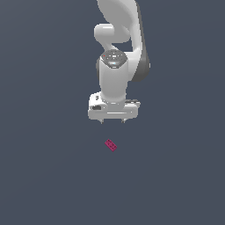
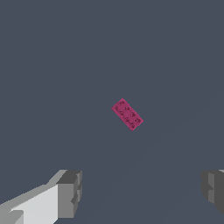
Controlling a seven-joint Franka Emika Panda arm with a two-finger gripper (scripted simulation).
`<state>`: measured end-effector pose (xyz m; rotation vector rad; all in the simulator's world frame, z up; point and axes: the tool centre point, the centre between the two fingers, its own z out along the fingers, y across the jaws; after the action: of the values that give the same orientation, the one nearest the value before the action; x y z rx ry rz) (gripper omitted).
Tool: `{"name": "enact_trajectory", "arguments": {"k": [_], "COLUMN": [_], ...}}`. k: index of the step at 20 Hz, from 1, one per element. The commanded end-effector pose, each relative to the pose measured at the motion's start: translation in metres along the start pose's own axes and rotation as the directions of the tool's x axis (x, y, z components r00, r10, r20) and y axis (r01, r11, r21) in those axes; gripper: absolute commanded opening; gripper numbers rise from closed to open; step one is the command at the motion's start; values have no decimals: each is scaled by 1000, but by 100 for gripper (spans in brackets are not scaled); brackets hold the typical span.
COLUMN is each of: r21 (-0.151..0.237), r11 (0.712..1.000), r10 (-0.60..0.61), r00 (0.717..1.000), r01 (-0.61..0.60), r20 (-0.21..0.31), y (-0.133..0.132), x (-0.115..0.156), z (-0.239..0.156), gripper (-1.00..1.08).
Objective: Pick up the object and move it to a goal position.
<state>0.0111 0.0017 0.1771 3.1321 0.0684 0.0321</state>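
Note:
A tiny flat magenta-pink brick (image 1: 110, 145) with small dark marks on top lies on the dark grey floor, turned diagonally. It also shows in the wrist view (image 2: 127, 114). My white gripper (image 1: 112, 121) hangs above the brick, a short gap away, pointing down. Its jaws are wide apart and empty. In the wrist view the gripper (image 2: 142, 192) shows two grey fingertips (image 2: 70, 192), far apart, with the brick lying beyond them, clear of both.
The dark grey floor (image 1: 44, 176) spreads flat on all sides. The white arm (image 1: 118, 39) rises behind the gripper at the top of the exterior view.

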Motion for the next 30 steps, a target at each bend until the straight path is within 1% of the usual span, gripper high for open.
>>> {"name": "enact_trajectory", "arguments": {"k": [1, 6, 11, 15, 21, 26, 30], "r21": [-1, -3, -2, 1, 9, 15, 18], "r11": [999, 990, 961, 925, 856, 804, 773], "r10": [-38, -143, -275, -379, -517, -595, -634], "r00": [999, 990, 961, 925, 856, 804, 773], "r01": [38, 143, 275, 379, 517, 595, 634], "r20": [2, 6, 11, 14, 15, 13, 11], "y": [1, 3, 5, 7, 10, 12, 13], "x": [3, 11, 20, 27, 36, 41, 43], "z": [6, 22, 42, 60, 86, 102, 110], "gripper": [100, 100, 100, 100, 100, 100, 100]}}
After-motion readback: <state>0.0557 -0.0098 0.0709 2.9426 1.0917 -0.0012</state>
